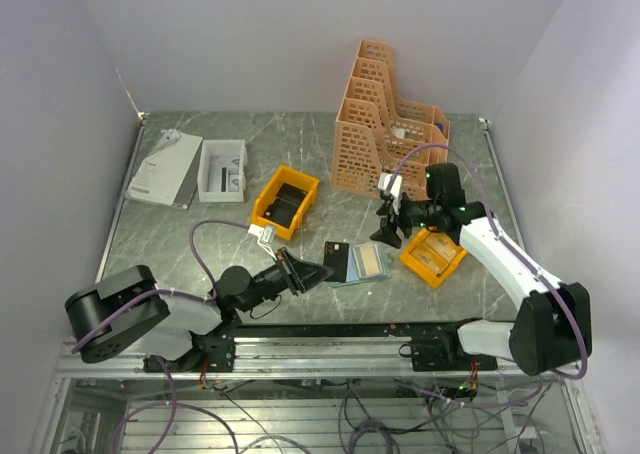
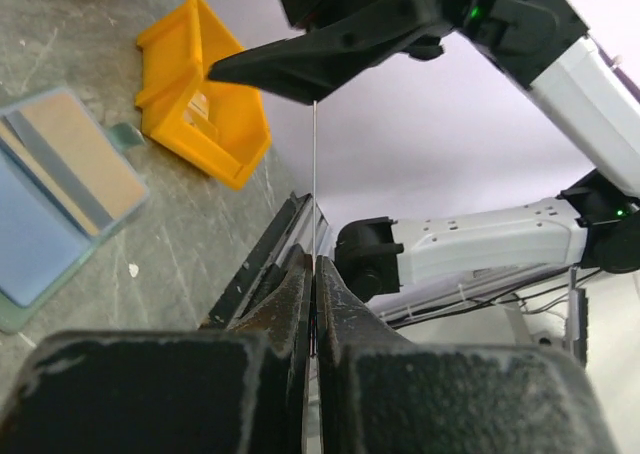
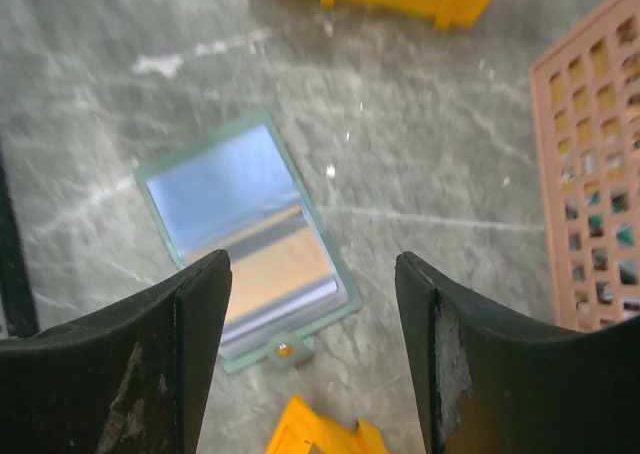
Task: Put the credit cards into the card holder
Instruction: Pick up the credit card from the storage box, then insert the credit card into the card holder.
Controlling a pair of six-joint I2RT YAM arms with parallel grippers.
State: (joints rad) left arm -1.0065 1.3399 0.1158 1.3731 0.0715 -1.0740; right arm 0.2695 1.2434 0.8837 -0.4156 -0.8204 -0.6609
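Grey marbled tabletop [image 1: 200,236] with a soft card holder [image 1: 362,264] lying open and flat. Just left of it, the left gripper [image 1: 315,271] is clamped on a thin, stiff credit card [image 1: 336,261]. The right gripper [image 3: 313,274] hovers above the holder, jaws spread. A yellow plastic bin [image 1: 433,257] sits beside the holder's right edge.

Robot lab bench: white partition walls [image 1: 300,34], aluminium rail [image 1: 330,359].

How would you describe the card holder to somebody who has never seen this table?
Start from the tall peach lattice file rack at the back of the table. In front of its right end, toward the near edge, stands a yellow bin, and the card holder lies open directly left of it. It alone is flat and grey-green, with blue and tan pockets.
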